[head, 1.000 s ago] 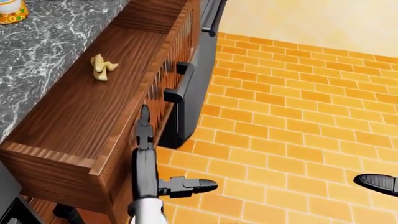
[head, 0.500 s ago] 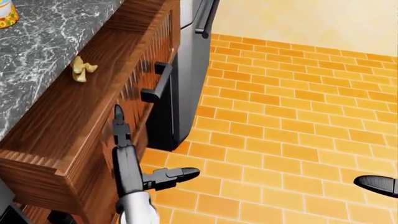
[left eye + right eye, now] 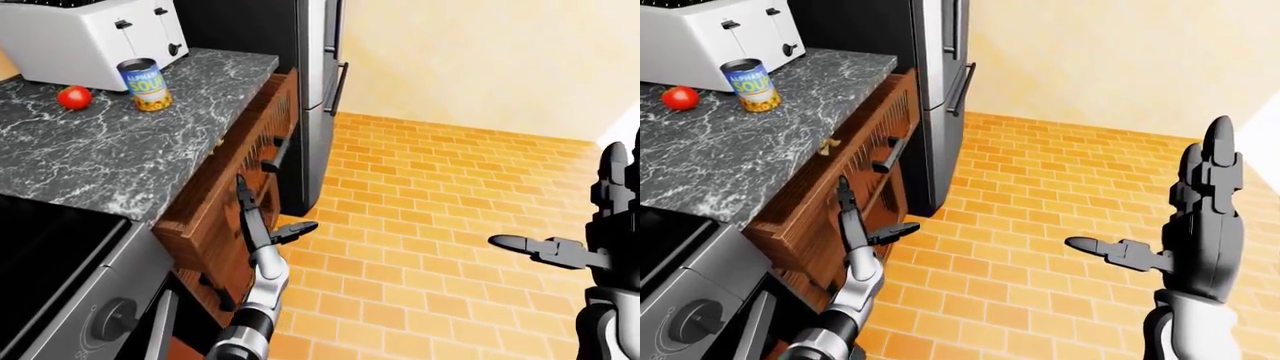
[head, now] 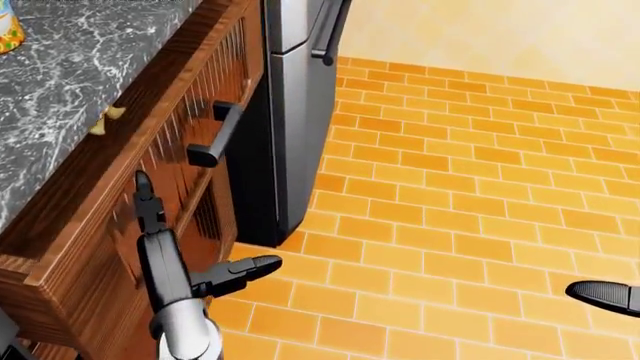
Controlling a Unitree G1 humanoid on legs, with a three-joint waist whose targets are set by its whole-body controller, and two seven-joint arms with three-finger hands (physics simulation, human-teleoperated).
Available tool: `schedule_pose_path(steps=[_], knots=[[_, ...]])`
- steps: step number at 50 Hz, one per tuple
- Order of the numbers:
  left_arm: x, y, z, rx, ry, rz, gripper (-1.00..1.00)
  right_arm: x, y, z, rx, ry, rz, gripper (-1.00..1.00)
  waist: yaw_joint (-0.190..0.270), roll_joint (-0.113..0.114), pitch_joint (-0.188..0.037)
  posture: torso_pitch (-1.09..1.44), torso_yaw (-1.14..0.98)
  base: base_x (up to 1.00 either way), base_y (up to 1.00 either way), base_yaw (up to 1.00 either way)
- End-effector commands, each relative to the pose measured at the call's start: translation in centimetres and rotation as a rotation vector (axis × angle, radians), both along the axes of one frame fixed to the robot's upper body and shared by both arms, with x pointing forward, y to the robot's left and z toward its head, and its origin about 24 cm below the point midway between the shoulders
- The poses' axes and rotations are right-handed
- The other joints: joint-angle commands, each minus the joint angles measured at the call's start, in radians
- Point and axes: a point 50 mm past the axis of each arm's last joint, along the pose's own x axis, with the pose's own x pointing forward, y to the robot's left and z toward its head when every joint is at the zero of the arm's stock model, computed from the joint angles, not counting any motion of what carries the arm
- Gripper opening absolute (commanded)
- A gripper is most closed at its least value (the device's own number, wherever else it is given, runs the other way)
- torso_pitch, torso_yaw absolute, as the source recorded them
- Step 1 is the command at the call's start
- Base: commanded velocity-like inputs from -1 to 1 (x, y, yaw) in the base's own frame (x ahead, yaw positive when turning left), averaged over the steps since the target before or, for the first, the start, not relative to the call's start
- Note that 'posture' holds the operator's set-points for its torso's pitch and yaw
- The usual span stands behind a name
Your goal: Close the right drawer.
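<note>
The wooden right drawer (image 4: 165, 176) under the grey marble counter (image 4: 60, 97) stands only a little way out, showing a narrow strip of its inside. A small yellow item (image 4: 107, 116) lies in that strip. The black bar handle (image 4: 213, 135) sticks out from the ribbed front. My left hand (image 4: 190, 240) is open, its fingers (image 4: 147, 201) flat against the drawer front below the handle and the thumb pointing right. My right hand (image 3: 1200, 217) is open too, held up over the floor at the right, away from the drawer.
A steel fridge (image 4: 295, 90) stands just past the drawer's far end. On the counter are a toaster (image 3: 90, 37), a soup can (image 3: 145, 84) and a tomato (image 3: 74, 97). A stove (image 3: 50, 262) fills the lower left. Orange tile floor (image 4: 470, 195) spreads to the right.
The drawer has slid well in under the counter, leaving a much narrower opening. My left hand has moved left with its front. The right hand has stayed put.
</note>
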Motion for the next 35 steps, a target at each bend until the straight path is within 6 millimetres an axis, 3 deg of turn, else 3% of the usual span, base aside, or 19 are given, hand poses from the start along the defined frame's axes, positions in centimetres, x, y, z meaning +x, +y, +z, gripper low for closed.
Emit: schedule_pose_path(steps=[1, 35], knots=[[0.1, 2.2, 0.4, -0.039, -0.011, 0.14, 1.0, -0.4, 0.3, 1.3, -0.042, -0.066, 0.004, 1.0, 0.012, -0.005, -0.015, 0.0, 0.0, 0.0, 0.0, 0.0], [-0.1, 8.7, 0.2, -0.063, -0.001, 0.323, 1.0, -0.2, 0.4, 1.4, -0.047, -0.064, 0.009, 1.0, 0.007, 0.002, -0.013, 0.0, 0.0, 0.0, 0.0, 0.0]])
